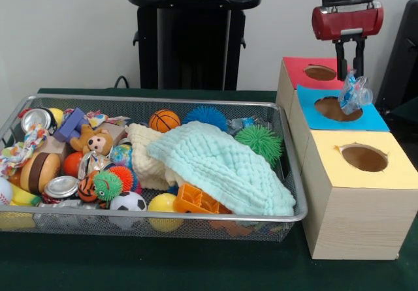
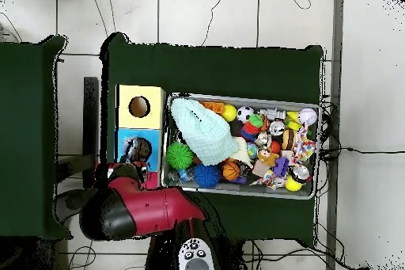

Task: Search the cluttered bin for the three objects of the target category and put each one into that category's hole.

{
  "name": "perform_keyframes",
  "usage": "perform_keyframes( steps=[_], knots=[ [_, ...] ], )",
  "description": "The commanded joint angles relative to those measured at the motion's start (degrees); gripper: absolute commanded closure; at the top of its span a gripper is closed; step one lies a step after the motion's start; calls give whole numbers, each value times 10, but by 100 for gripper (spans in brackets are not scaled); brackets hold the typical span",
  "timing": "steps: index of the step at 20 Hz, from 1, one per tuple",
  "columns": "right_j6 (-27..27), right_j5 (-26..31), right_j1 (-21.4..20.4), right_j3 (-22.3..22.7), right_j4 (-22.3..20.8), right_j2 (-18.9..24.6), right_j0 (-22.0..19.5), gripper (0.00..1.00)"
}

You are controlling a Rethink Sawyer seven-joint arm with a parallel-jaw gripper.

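My gripper (image 1: 350,76) hangs over the blue-topped hole (image 1: 337,109) of the pale wooden box and is shut on a wrinkly lump of clear bluish plastic (image 1: 356,92), held just above the hole's right side. In the overhead view the red arm (image 2: 130,207) covers the gripper; the blue hole (image 2: 138,149) shows with something shiny in it. The wire mesh bin (image 1: 163,218) sits to the left, full of toys. Another clear plastic lump shows in it.
A red-topped hole (image 1: 319,72) lies behind the blue one and a yellow-topped hole (image 1: 364,157) in front. In the bin lie a mint cloth (image 1: 219,164), spiky balls (image 1: 261,141), silver cans (image 1: 61,186), a basketball (image 1: 164,119) and a teddy (image 1: 95,141).
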Motion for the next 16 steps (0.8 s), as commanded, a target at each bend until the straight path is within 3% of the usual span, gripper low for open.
perform_keyframes(
  steps=[1,16],
  knots=[
    [73,2,29,46,-30,0,-11,100],
    [80,-28,57,40,-27,-37,20,100]
  ],
)
